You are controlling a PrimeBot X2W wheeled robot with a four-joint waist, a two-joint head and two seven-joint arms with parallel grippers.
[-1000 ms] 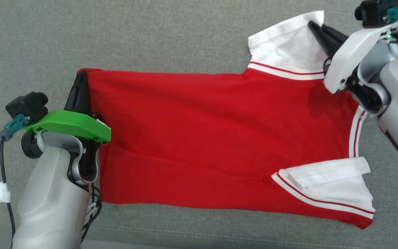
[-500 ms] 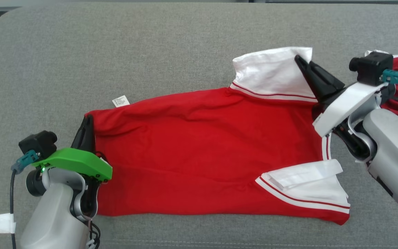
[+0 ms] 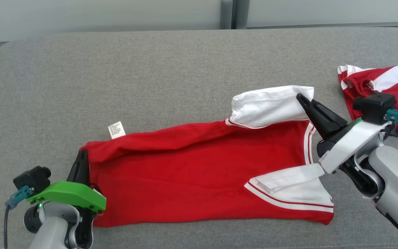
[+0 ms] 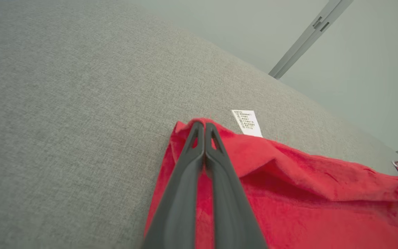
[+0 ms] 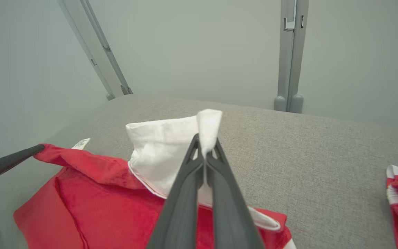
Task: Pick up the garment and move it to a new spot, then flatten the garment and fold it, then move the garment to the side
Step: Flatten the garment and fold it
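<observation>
Left hand [image 3: 82, 155] is clamped on the far-left hem corner of the red garment [image 3: 192, 169], and right hand [image 3: 300, 97] pinches the white sleeve [image 3: 268, 105]. The far edge is lifted between them while the near edge rests on the grey worktop [image 3: 150, 76], likely set up for folding.

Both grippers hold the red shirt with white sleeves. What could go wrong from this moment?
1. The right gripper pinches only the edge of the white sleeve; a pull may free it.
2. The left gripper holds one corner of the red shirt, whose far edge is bunched, so creases may get folded in.
3. The other red and white garment lies near the right arm and might be snagged.
</observation>
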